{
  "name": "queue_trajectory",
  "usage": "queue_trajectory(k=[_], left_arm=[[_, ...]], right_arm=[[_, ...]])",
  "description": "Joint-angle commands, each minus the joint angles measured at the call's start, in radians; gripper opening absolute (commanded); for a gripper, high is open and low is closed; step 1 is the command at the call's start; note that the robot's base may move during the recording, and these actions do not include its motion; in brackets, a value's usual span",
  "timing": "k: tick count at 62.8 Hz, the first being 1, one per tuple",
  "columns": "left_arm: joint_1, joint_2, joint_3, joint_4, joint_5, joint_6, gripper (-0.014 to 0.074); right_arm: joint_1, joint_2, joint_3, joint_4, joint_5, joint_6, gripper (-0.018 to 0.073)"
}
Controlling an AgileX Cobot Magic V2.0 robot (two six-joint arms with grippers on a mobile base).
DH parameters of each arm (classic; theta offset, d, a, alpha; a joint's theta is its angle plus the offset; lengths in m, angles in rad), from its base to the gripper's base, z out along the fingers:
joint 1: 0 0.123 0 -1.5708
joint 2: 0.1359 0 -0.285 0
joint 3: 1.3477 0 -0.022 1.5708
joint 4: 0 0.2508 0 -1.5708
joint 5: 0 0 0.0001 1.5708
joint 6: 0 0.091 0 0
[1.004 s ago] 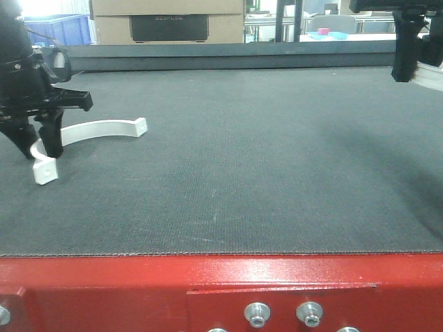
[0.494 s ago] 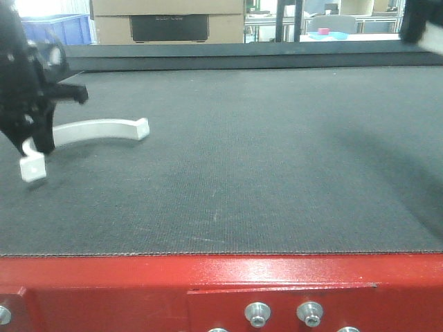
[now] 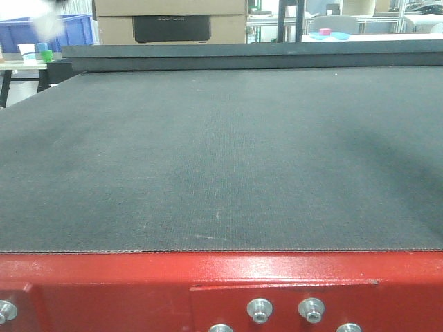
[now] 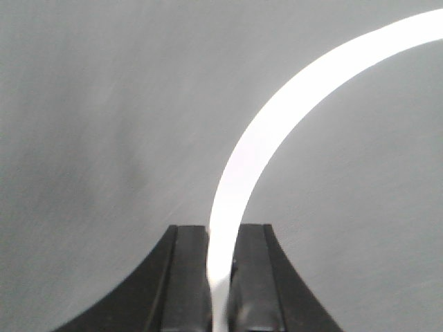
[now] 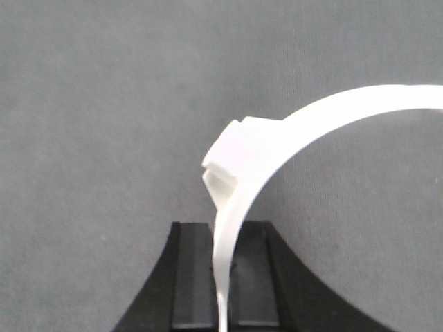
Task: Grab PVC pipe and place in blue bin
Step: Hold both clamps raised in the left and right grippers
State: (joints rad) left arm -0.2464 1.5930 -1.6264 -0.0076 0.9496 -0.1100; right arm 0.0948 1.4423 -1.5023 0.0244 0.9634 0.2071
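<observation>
PVC pipe (image 4: 277,124), a curved white section, is clamped in the left gripper (image 4: 221,277) above the grey mat (image 4: 69,104); the right gripper (image 5: 225,283) pinches a second curved piece (image 5: 297,124). Step in hand is probably transport: next, carry over the blue bin (image 3: 69,31), far left, then release.

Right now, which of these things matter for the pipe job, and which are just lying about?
For the job: curved white pipe clamped in the left pincer; second curved pipe clamped in the right pincer; blue bin, far back left.
Just lying about: cardboard box; pink item on a far table; small cups at the left edge.
</observation>
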Motion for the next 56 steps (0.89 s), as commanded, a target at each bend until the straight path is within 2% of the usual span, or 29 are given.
queue_trajectory(k=[1,9,20,32,40,48,56], left_arm=[[-0.035,-0.068,0.016,-0.010,-0.091,-0.003,-0.0111],[-0.063,-0.131,0.072,-0.010,-0.201,-0.003,-0.0111],[-0.065,-0.203,0.190,-0.014,-0.319,-0.005,-0.0111],[-0.065,-0.301,0.354,-0.016,-0.501,-0.005,-0.0111],[-0.065,-0.383,0.490,-0.044,-0.643,-0.005,-0.0111],[-0.065,-0.477,0.619,-0.051,-0.720,-0.005,-0.0111],[-0.065,-0.591,0.751,-0.051,-0.778,-0.005,-0.0111]], right_arm=[[0.000,-0.054,0.061,-0.005,-0.089,-0.007,-0.0168],[0.000,-0.134,0.190,-0.005,-0.229,-0.007,-0.0168],[0.000,-0.256,0.396,-0.010,-0.455,-0.011,-0.0168],[0.000,-0.408,0.593,-0.010,-0.581,-0.011,-0.0168],[0.000,-0.546,0.730,-0.024,-0.691,-0.019,-0.0168],[0.000,-0.690,0.836,-0.037,-0.740,-0.019,-0.0168],[0.000,-0.815,0.882,-0.037,-0.679,-0.019,-0.0168]])
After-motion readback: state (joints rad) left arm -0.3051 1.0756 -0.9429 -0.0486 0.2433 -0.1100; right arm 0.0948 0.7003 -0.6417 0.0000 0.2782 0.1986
